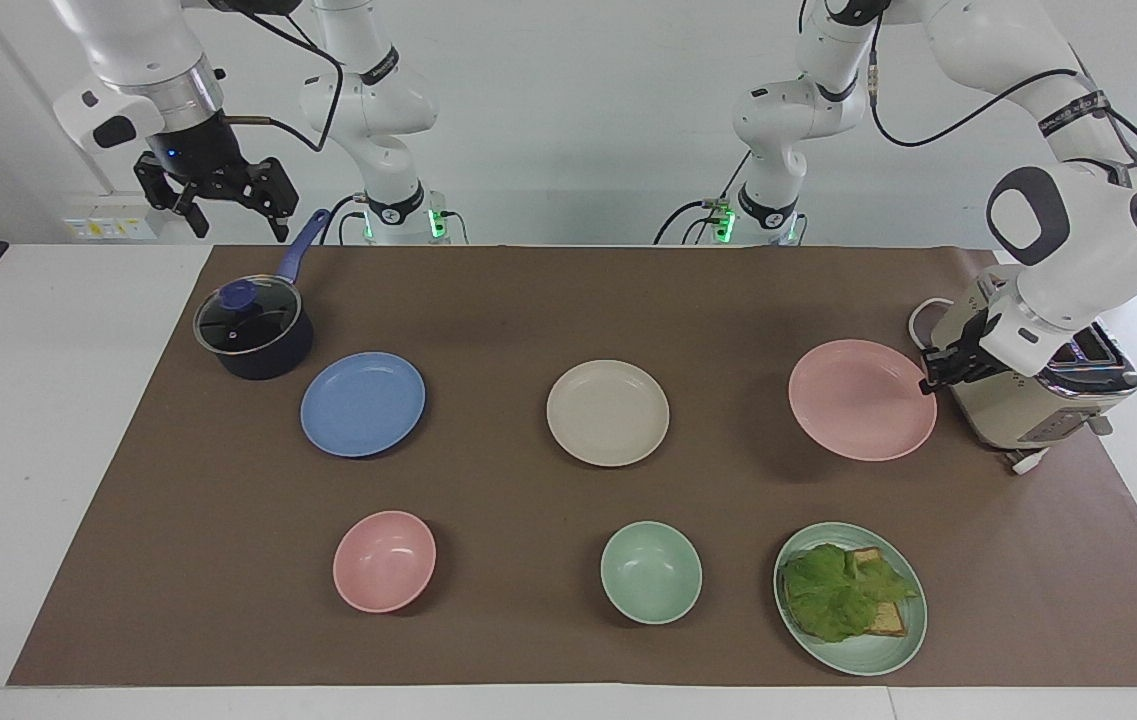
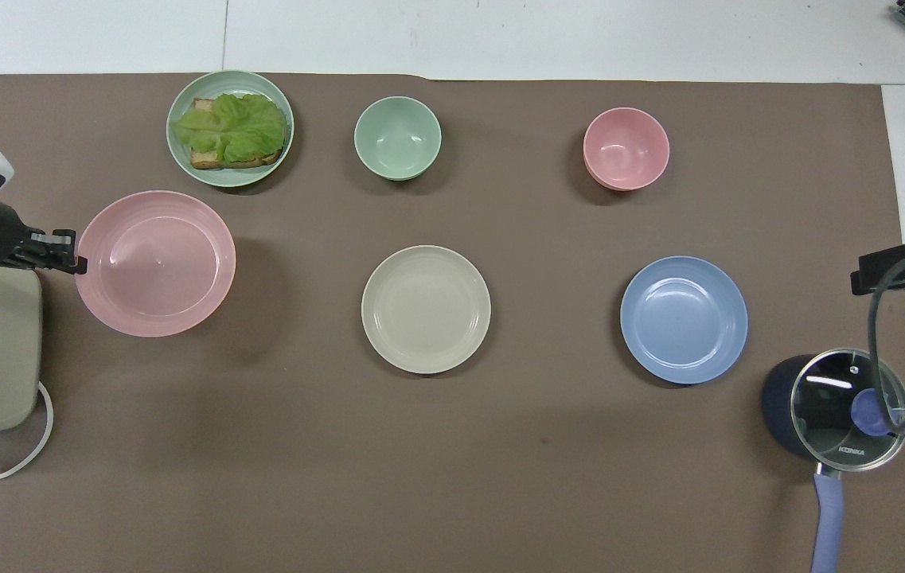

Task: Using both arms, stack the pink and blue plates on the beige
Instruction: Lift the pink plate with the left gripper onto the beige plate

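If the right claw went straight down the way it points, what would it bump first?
Probably the dark pot: the right claw, open, hangs above its blue handle. How exactly it lines up in depth is hard to tell.

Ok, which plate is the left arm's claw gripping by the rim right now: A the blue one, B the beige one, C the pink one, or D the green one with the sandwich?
C: the left claw is shut on the rim of the pink plate, which hangs above its shadow on the mat beside the toaster, while the other plates lie untouched.
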